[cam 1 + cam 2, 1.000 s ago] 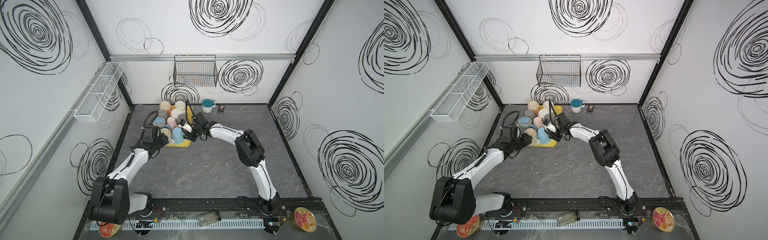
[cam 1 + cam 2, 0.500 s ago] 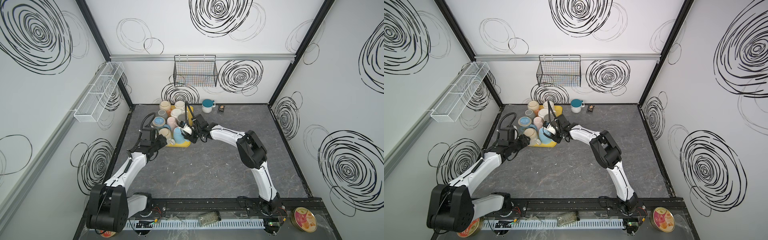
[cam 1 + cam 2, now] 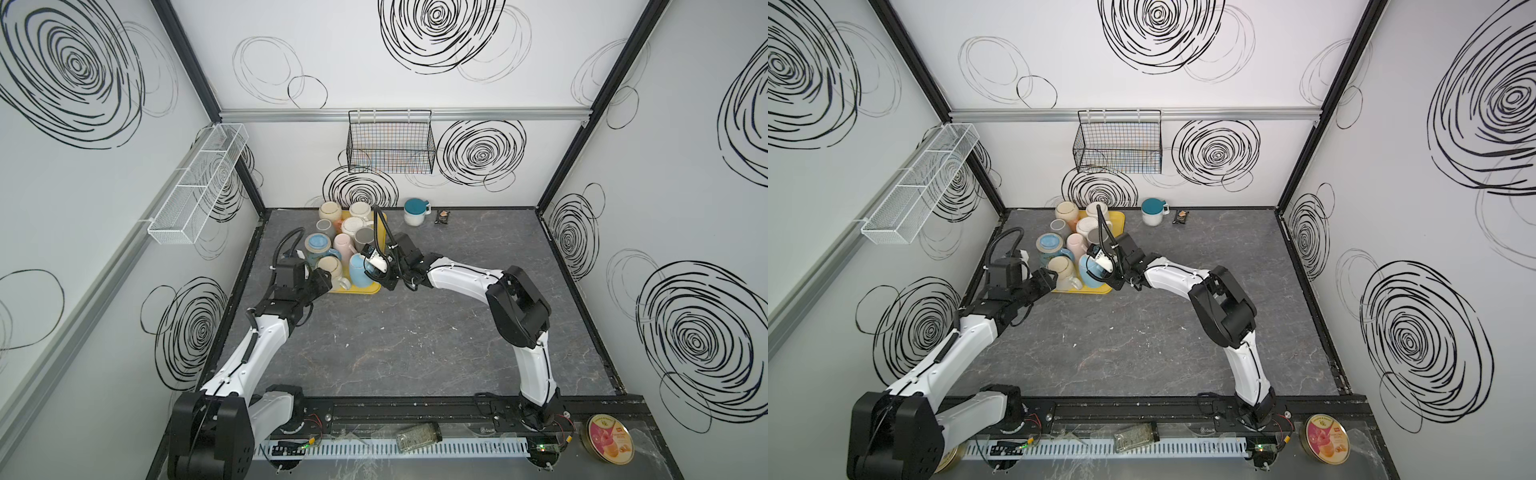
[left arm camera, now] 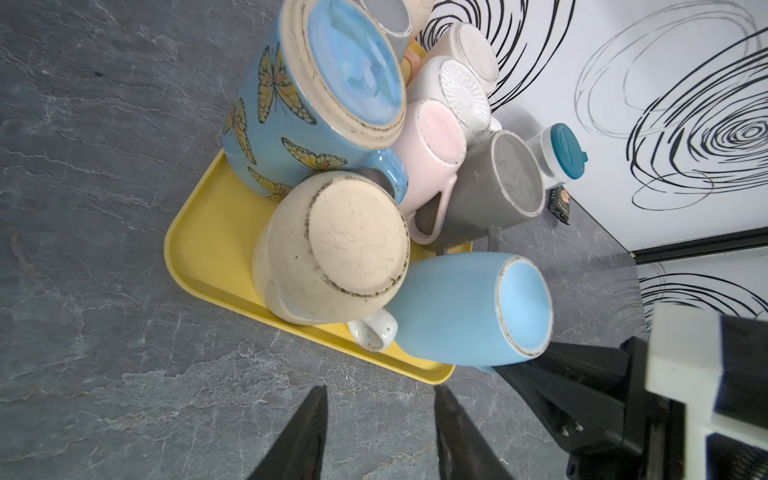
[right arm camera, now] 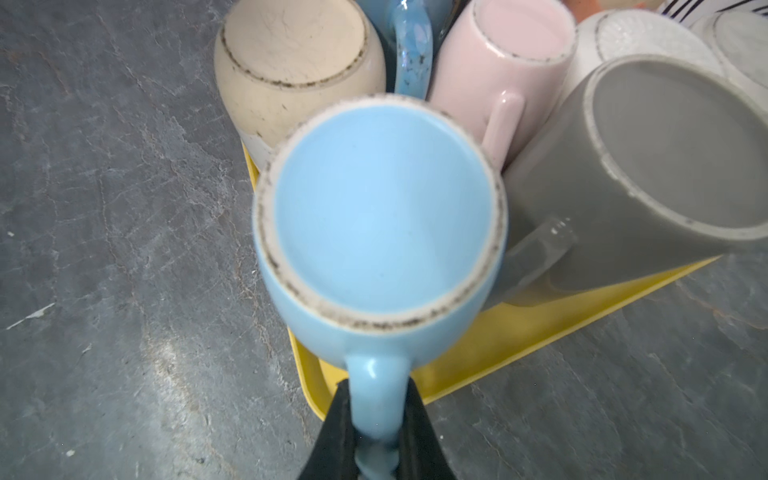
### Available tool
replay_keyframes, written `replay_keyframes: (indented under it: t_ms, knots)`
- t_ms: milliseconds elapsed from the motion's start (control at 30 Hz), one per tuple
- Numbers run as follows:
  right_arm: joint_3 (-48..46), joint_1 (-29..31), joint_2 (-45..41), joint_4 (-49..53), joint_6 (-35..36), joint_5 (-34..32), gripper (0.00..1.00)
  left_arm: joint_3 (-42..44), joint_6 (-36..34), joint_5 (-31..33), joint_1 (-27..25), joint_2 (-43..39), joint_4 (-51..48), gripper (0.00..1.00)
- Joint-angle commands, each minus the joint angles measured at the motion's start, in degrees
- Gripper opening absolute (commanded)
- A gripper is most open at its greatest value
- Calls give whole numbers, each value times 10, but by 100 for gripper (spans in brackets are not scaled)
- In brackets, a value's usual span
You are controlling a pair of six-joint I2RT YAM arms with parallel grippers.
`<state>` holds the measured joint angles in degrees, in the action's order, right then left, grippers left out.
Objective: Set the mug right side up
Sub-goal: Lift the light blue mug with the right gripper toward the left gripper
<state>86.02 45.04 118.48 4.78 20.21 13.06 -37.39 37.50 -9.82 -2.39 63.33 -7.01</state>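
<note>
Pale-blue mug point(image 5: 382, 216) in right claw point(image 5: 377, 401)

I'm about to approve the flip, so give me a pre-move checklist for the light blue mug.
1. Right gripper shut on the handle of the light blue mug: ok.
2. Mug right side up: not ok, base faces up.
3. Room around it: not ok, grey mug and cream mug crowd it.
4. Left gripper open, empty, beside the yellow tray: ok.
5. Mug clear of tray: cannot tell.
</note>
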Motion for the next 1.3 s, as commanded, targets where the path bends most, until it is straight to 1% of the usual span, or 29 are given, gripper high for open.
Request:
replay_keyframes:
  t_ms: [0, 200, 400, 467, 567, 633, 733, 867, 1000, 1100, 1267]
  knots:
    - [-11, 2, -57, -94, -28, 1, 0, 15, 3, -18, 7, -23, 51, 46]
    - [-29, 2, -92, -137, -72, 7, 0, 24, -4, -43, 10, -51, 98, 49]
    - [-51, 2, -123, -202, -113, 21, 0, 41, -5, -57, 9, -93, 160, 54]
    - [-55, 1, -131, -217, -128, 19, 0, 53, 3, -69, 9, -106, 190, 56]
    - [-56, -2, -145, -239, -153, 19, 0, 82, 11, -96, 7, -125, 266, 59]
    - [-58, -6, -154, -258, -177, 23, 0, 97, 17, -102, 1, -140, 307, 61]
    - [-59, -15, -165, -284, -214, 34, 0, 109, 29, -105, -6, -151, 340, 67]
    - [-62, -27, -177, -332, -277, 63, 0, 122, 71, -128, -22, -135, 414, 68]
    - [-67, -38, -182, -383, -333, 91, 0, 120, 98, -145, -59, -92, 477, 69]
    - [-74, -43, -186, -424, -370, 115, 0, 121, 118, -152, -82, -63, 549, 70]
    - [-82, -49, -189, -490, -426, 150, 0, 107, 151, -161, -88, -23, 623, 69]
